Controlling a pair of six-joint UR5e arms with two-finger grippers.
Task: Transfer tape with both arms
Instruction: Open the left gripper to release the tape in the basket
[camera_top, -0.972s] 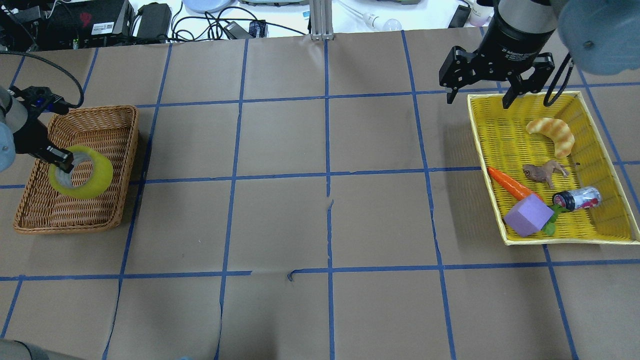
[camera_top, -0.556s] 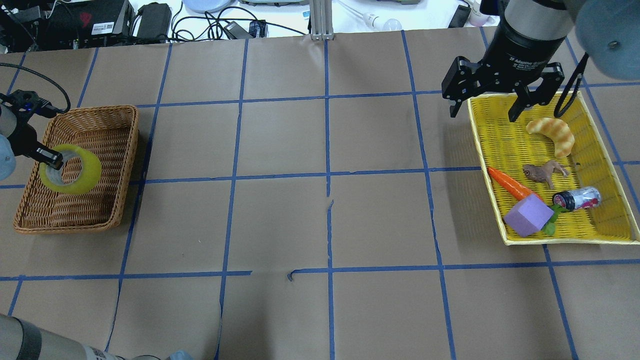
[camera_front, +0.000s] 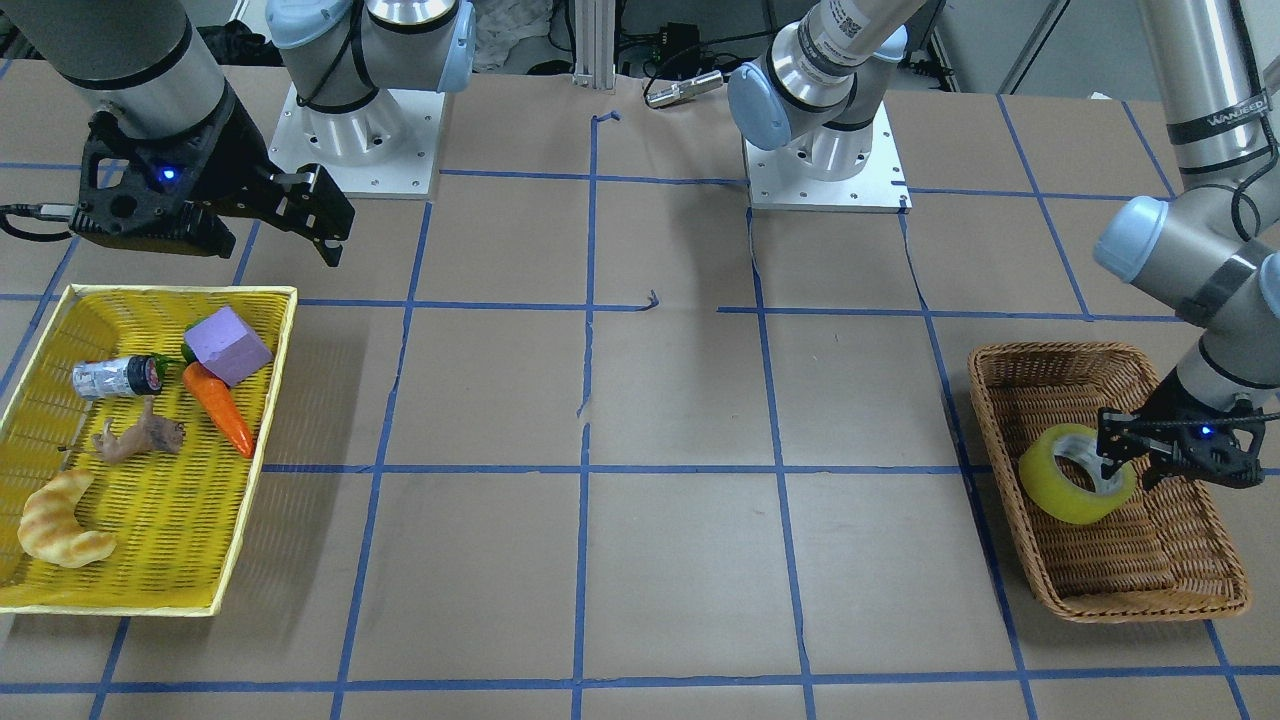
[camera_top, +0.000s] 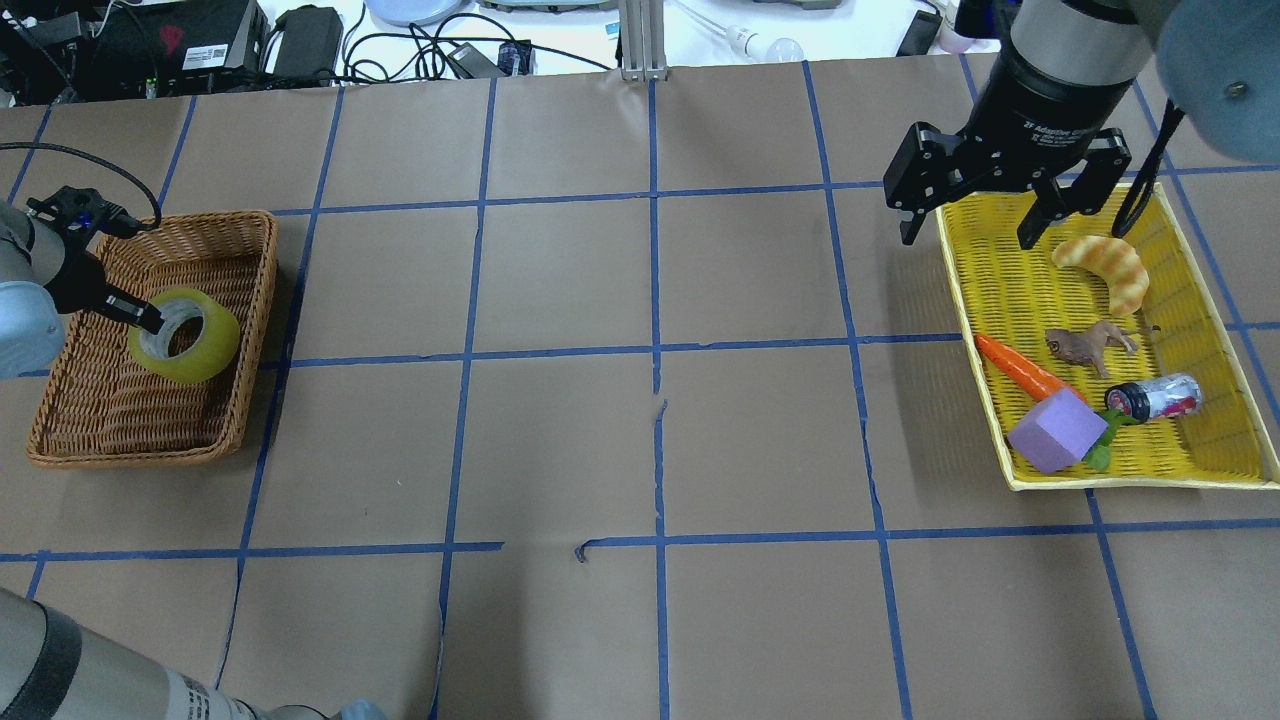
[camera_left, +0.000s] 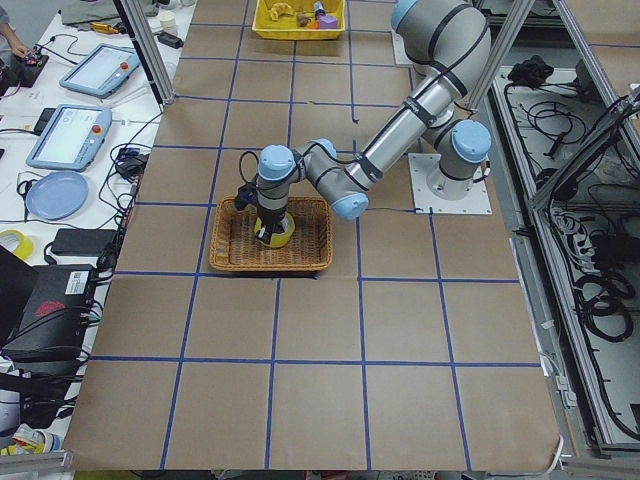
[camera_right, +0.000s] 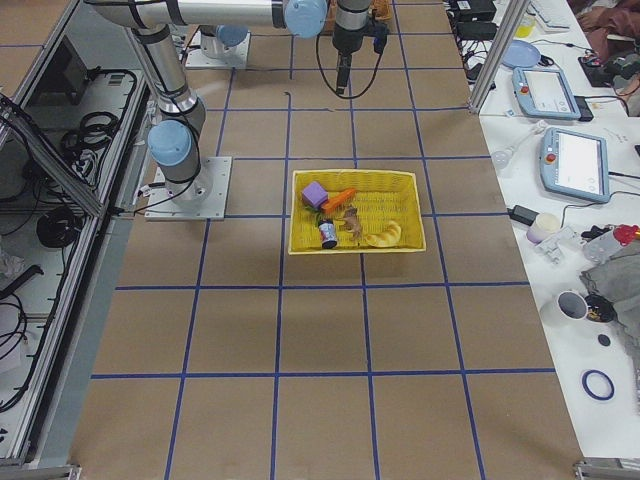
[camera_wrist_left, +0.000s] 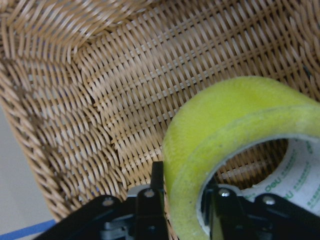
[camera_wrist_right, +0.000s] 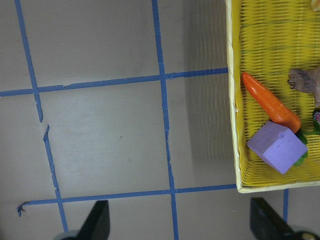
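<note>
The tape (camera_top: 186, 336), a yellow-green roll with a pale core, sits tilted inside the wicker basket (camera_top: 255, 300) at the table's left end. My left gripper (camera_top: 140, 318) is opening on the roll's wall, one finger inside the core and one outside, as the left wrist view (camera_wrist_left: 182, 200) shows. The tape (camera_front: 1070, 490) and left gripper (camera_front: 1125, 465) also show in the front-facing view. I cannot tell whether the roll touches the basket floor. My right gripper (camera_top: 968, 235) is open and empty, hovering over the far inner corner of the yellow tray (camera_top: 960, 300).
The yellow tray (camera_front: 280, 400) holds a croissant (camera_top: 1105, 268), a toy animal (camera_top: 1085, 345), a carrot (camera_top: 1020, 368), a purple block (camera_top: 1058, 432) and a small bottle (camera_top: 1155, 396). Cables and devices lie beyond the table's far edge.
My left gripper with the tape has shifted left and then right within the basket, and the roll looks lower. My right gripper has moved slightly nearer over the tray's corner.
</note>
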